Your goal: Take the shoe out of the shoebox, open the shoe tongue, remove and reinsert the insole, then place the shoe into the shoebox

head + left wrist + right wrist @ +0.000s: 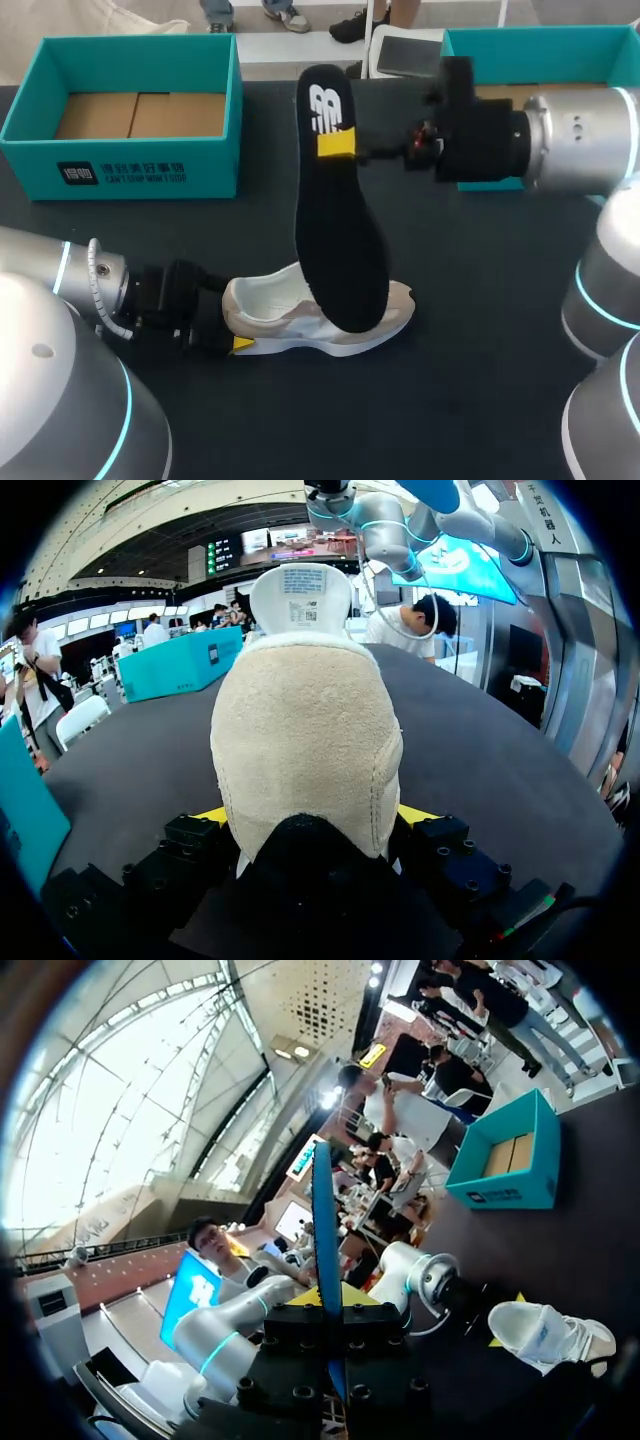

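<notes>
A white shoe (300, 318) lies on its sole on the dark table, toe to the right. My left gripper (232, 340) grips its heel from the left. In the left wrist view the beige heel (305, 750) fills the gap between the yellow tips of the left gripper (312, 816), and the tongue (300, 595) stands up. A black insole (335, 230) stands almost upright, its lower end in the air above the shoe. My right gripper (340, 145) is shut on its upper part. The right wrist view shows the insole (325, 1210) edge-on in the right gripper (330, 1298), with the shoe (550, 1335) beyond.
An open teal shoebox (40, 150) with a cardboard floor stands at the back left, also in the right wrist view (510, 1165). A second teal box (540, 45) sits at the back right behind my right arm. The table in front of the shoe is bare.
</notes>
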Motion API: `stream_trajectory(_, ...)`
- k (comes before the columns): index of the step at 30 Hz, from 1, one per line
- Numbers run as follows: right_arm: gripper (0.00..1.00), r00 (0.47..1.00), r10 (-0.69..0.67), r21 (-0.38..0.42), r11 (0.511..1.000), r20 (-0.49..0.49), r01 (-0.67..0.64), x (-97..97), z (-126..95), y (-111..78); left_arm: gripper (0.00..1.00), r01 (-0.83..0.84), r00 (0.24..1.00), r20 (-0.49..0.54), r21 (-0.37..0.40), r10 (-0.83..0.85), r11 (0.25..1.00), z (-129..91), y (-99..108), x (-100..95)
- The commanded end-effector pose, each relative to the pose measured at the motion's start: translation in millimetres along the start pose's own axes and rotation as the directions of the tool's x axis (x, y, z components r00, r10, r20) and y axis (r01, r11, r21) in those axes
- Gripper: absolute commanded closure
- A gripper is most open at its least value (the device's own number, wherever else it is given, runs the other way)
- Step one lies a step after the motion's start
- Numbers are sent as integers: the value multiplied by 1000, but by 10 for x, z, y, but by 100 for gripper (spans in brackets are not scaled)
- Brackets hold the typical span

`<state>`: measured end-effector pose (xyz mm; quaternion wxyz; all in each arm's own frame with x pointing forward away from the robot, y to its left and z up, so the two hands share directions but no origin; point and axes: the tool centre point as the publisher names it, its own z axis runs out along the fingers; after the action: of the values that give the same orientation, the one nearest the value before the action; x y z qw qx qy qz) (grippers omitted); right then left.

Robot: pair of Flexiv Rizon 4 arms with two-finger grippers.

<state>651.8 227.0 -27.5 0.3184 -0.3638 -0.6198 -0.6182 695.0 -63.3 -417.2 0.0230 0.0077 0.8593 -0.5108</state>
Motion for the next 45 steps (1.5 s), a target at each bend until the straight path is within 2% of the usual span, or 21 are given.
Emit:
stream_trajectory(1,100,1000,10,-2,1000,22,-10,44,-159,-94,100,-1,1000,1,-1,1,1000,7,11,-2)
stream_trajectory(19,100,1000,28,0,1000,13,-28,68,-141,-147,100,-1,1000,1,-1,1,1000,7,11,-2)
stream_trajectory(20,100,1000,28,0,1000,13,-28,68,-141,-147,73,-1,1000,1,-1,1,1000,7,11,-2)
stream_trajectory(21,100,1000,28,0,1000,13,-28,68,-141,-147,0,6,1000,-6,-6,-6,1000,-3,12,8)
stream_trajectory(24,100,1000,28,0,1000,13,-28,68,-141,-147,0,21,1000,-14,-37,-21,999,-53,13,44)
stream_trajectory(28,100,1000,28,0,1000,13,-28,68,-141,-147,0,27,999,-24,-36,-27,999,-155,-57,85)
stream_trajectory(35,100,1000,28,0,1000,13,-28,68,-141,-147,0,34,999,-29,-151,-39,988,-303,-187,93)
stream_trajectory(45,100,1000,28,0,1000,13,-28,68,-141,-147,0,34,999,-29,-151,-39,988,-303,-187,93)
